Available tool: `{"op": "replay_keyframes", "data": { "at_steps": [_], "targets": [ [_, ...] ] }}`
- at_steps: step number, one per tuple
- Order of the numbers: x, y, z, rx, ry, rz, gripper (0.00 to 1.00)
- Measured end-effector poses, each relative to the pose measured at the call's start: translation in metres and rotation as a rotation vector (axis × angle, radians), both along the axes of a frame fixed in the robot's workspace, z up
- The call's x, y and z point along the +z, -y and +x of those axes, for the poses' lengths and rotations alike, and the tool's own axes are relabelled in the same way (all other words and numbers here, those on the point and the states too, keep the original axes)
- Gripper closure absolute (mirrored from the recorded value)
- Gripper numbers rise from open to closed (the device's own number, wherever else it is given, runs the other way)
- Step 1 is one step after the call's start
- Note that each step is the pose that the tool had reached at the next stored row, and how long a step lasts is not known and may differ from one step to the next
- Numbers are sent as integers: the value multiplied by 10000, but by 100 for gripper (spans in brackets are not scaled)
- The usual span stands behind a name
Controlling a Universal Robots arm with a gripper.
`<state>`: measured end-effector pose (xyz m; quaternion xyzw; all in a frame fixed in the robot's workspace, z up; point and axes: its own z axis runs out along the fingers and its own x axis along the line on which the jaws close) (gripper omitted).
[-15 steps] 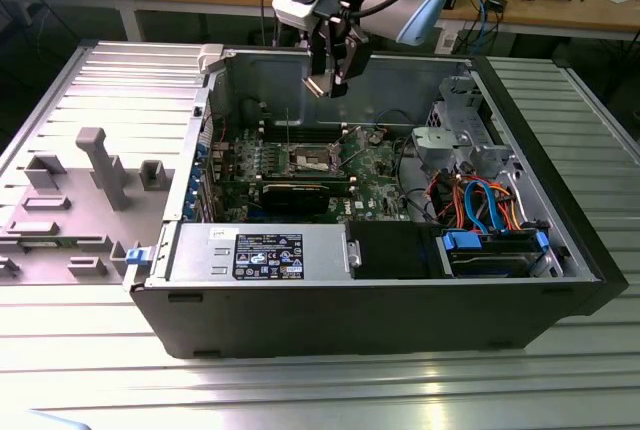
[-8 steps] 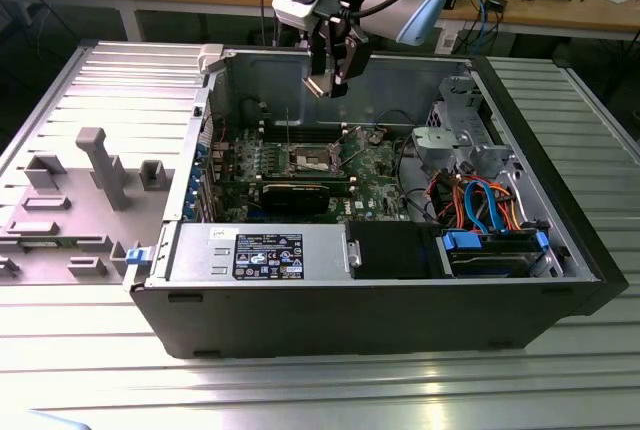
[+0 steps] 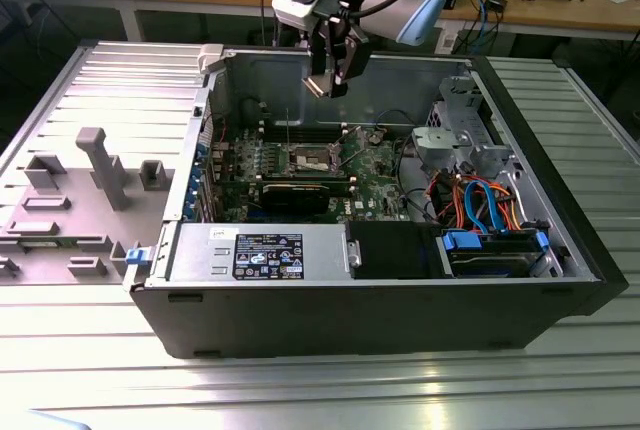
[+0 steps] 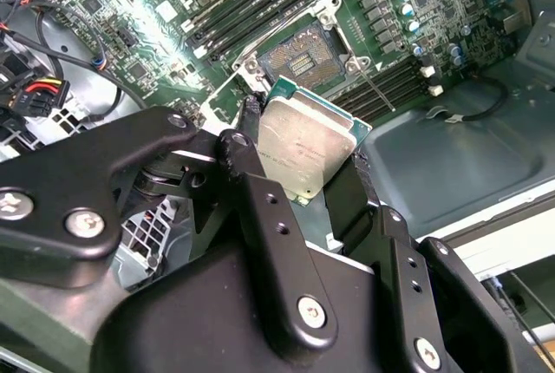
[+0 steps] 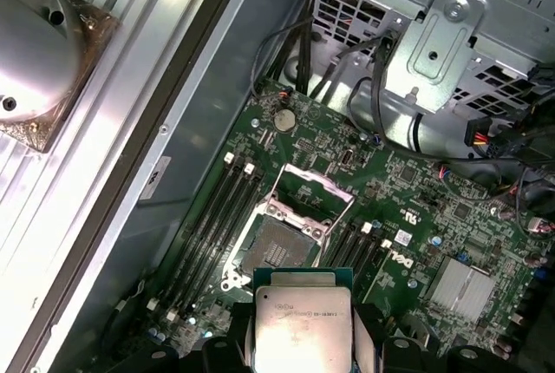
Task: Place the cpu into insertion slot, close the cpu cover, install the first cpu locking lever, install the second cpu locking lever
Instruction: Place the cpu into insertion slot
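My gripper [image 3: 328, 78] hangs above the open computer case, over the motherboard [image 3: 375, 165]. It is shut on the cpu [image 4: 303, 140], a flat square chip with a dull silver top, pinched by its edges between two black fingers [image 4: 250, 143]. In the first wrist view the cpu [image 5: 302, 325] sits just short of the insertion slot [image 5: 279, 247], well above it. The insertion slot [image 4: 299, 54] lies bare with its contact field exposed. The cpu cover [image 5: 310, 193], a thin silver frame, stands tilted open at the slot's far side. In the exterior view the slot [image 3: 315, 157] lies below the gripper.
Long black memory slots [image 5: 217, 217] flank the socket on both sides. A black expansion card [image 3: 300, 193] lies nearer the camera. Case walls [image 3: 400, 80], a drive cage [image 3: 460, 140], cables [image 3: 480, 200] and the power supply [image 3: 260, 255] ring the board. A grey fixture [image 3: 100, 165] stands outside.
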<state>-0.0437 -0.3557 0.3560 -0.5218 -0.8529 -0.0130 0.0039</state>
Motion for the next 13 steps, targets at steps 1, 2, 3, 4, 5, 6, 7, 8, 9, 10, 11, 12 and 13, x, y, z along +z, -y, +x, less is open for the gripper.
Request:
{"op": "replay_keyframes", "data": {
  "at_steps": [1,2,3,4,5,6,7,8,9,10,11,12,13],
  "targets": [
    [-1,0,0,-61,0,0,46],
    [-2,0,0,-188,0,0,46],
    [-3,0,0,-245,0,0,46],
    [-3,0,0,-304,0,1,46],
    [-5,0,0,-378,0,0,46],
    [-6,0,0,-465,0,1,46],
    [-7,0,0,-540,0,1,46],
    [-9,0,0,-632,1,1,46],
    [-11,0,0,-746,0,1,46],
    [-12,0,0,-820,0,0,46],
    [-14,0,0,-962,0,1,46],
    [-16,0,0,-1038,-1,0,46],
    [-18,0,0,-1185,-2,0,46]
  ]
}}
